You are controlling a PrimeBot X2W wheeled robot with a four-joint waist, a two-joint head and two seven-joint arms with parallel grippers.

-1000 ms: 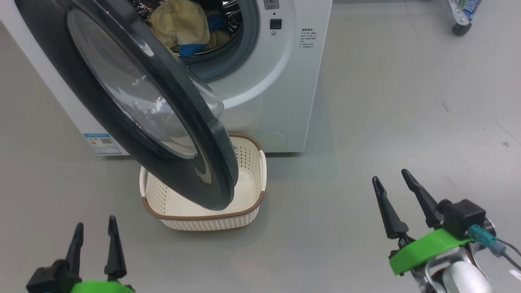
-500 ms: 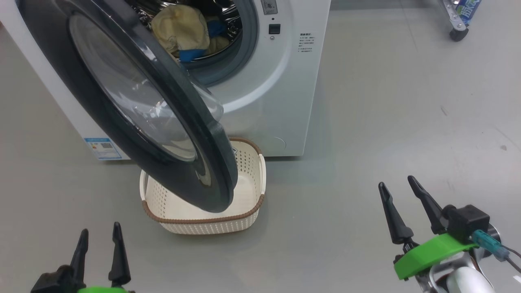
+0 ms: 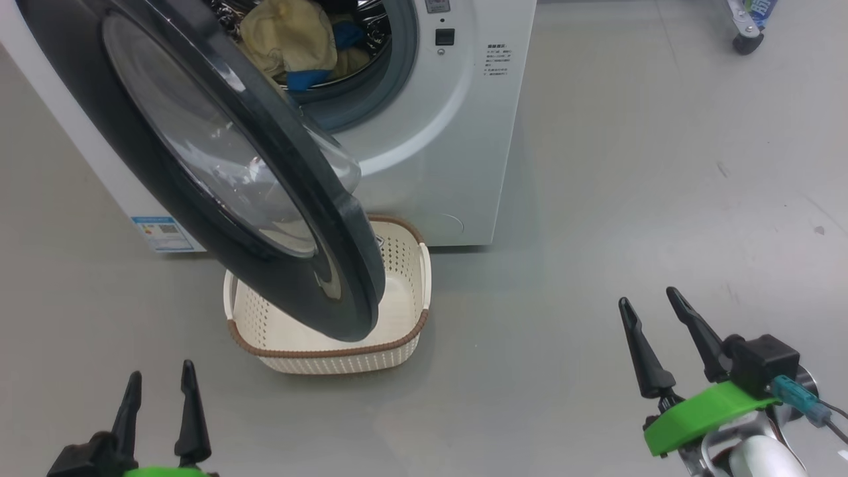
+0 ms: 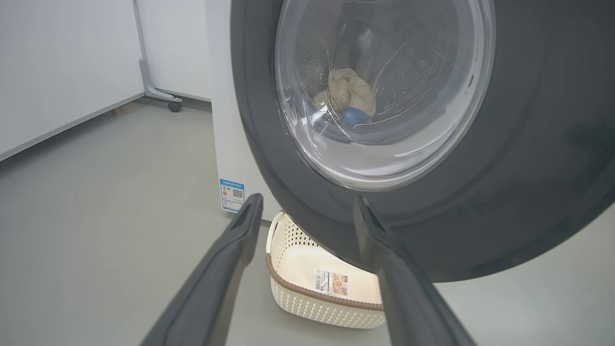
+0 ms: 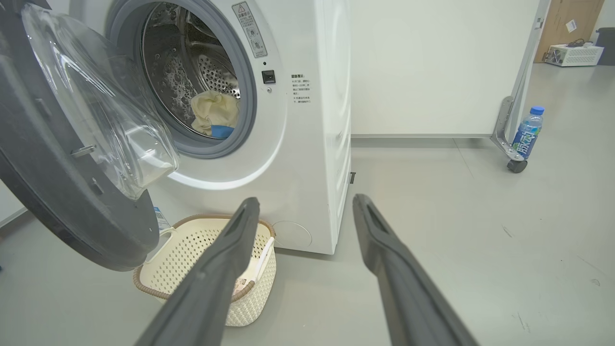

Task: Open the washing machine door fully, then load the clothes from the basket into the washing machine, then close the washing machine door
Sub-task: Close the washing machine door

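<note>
Clothes [image 3: 291, 40] are lying in the washing machine [image 3: 437, 165] at top centre, the basket [image 3: 331, 351] is sitting empty mid-frame, left gripper [image 3: 161, 374] and right gripper [image 3: 649, 296] are idling spread and empty below, and only the washing machine door [image 3: 344, 265], upper left, is awaiting closing.

Door [image 3: 218, 165] hangs half-open over basket [image 3: 331, 361], covering part of it. Drum mouth [image 3: 364, 33] reachable from right, past door's edge. Clothes [image 3: 285, 36] fill drum's lower front. Floor [image 3: 629, 165] right of washer [image 3: 450, 165] open.
</note>
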